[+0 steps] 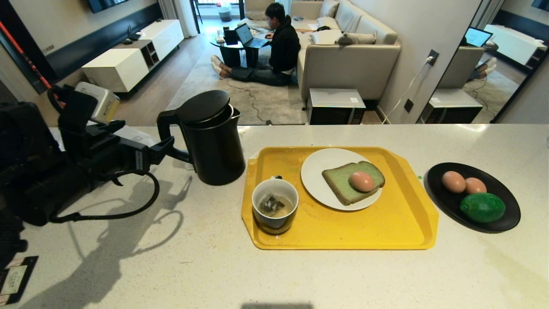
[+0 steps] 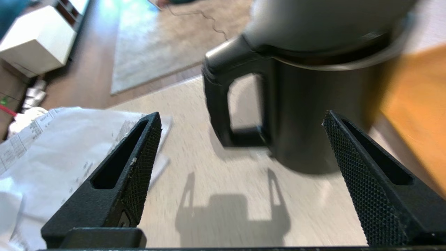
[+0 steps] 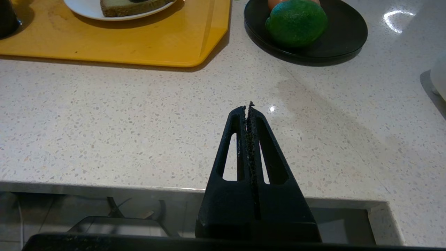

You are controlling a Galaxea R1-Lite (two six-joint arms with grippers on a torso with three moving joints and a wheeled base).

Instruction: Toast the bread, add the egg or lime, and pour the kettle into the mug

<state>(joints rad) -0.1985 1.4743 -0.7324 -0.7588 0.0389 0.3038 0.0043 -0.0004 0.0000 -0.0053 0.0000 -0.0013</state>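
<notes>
The black kettle (image 1: 210, 137) stands on the counter left of the yellow tray (image 1: 364, 227), its lid ajar. My left gripper (image 1: 146, 134) hovers open just off its loop handle (image 2: 216, 101), touching nothing; in the left wrist view the gripper (image 2: 241, 116) faces the kettle (image 2: 306, 122). The mug (image 1: 275, 205), with a teabag and liquid inside, sits on the tray beside a white plate (image 1: 317, 171). That plate carries the bread (image 1: 343, 184) with an egg (image 1: 362, 181) on top. The lime (image 1: 482, 207) lies on a black plate (image 1: 506, 214). My right gripper (image 3: 248, 106) is shut and empty near the counter's front edge.
Two more eggs (image 1: 453, 181) share the black plate with the lime (image 3: 296, 22). Printed white paper (image 2: 52, 146) lies left of the kettle. A person (image 1: 279, 47) sits on the floor beyond the counter's far edge. A dark card (image 1: 15, 279) lies at the front left.
</notes>
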